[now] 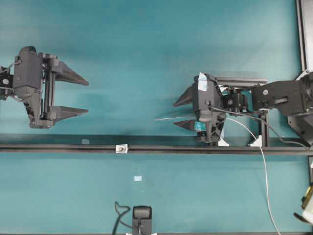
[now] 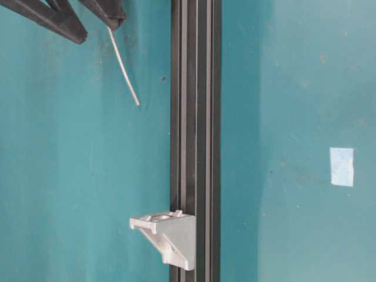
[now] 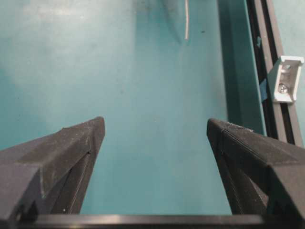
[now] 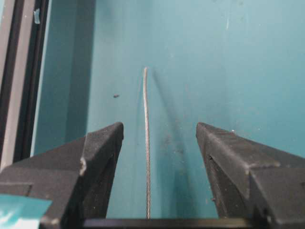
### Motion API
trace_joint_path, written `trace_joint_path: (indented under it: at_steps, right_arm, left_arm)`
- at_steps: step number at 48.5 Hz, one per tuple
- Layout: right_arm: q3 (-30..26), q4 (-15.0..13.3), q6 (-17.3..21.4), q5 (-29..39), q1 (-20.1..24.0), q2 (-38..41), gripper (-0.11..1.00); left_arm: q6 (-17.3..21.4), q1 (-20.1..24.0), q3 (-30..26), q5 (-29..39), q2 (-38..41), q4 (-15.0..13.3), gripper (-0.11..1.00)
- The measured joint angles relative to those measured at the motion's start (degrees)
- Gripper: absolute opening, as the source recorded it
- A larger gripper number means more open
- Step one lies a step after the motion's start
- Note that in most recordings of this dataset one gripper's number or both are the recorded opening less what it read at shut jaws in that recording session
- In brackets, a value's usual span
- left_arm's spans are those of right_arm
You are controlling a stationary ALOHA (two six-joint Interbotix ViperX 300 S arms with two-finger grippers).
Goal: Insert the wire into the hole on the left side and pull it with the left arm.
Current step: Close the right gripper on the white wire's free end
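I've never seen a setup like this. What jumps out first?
Two black claws face each other over a teal table: the left gripper wide open, the right gripper with a thin wire running out between its fingers. Along the black rail sits a small white block.

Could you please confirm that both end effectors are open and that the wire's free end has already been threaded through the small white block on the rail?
Not quite. Both end effectors, the left end effector and the right end effector, are open, but the wire is not threaded. The table-level view shows its tip hanging free over the mat, well short of the white block on the rail.
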Motion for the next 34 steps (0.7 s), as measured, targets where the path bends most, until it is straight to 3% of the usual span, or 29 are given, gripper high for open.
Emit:
trace_joint_path:
  at_steps: [28,34]
  right_arm:
    - [-0.7,-0.1,0.0,0.0,0.0,1.8,0.7]
    - [-0.7,0.0,0.0,0.0,0.1,1.8,0.65]
  left_arm:
    - [0.0,0.0,-0.1,0.0,-0.1,-0.1,0.81]
    - [0.0,0.1,-0.1,0.0,0.0,0.0,0.81]
